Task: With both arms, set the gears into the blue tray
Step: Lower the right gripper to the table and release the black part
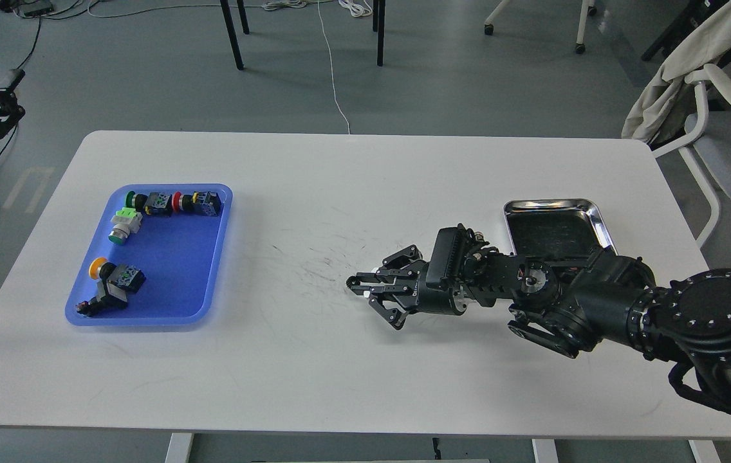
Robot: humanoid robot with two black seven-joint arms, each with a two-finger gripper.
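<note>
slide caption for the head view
Right gripper over the white table between blue tray of push-button switches and steel tray.

Grey floor [147,77], white table [352,193], chairs [693,122]

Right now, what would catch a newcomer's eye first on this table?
The blue tray at the table's left, holding colourful push-button switches. Then the right gripper, reaching over the middle of the white table, fingers closed, nothing between them. Behind the arm sits a shiny steel tray.
</note>
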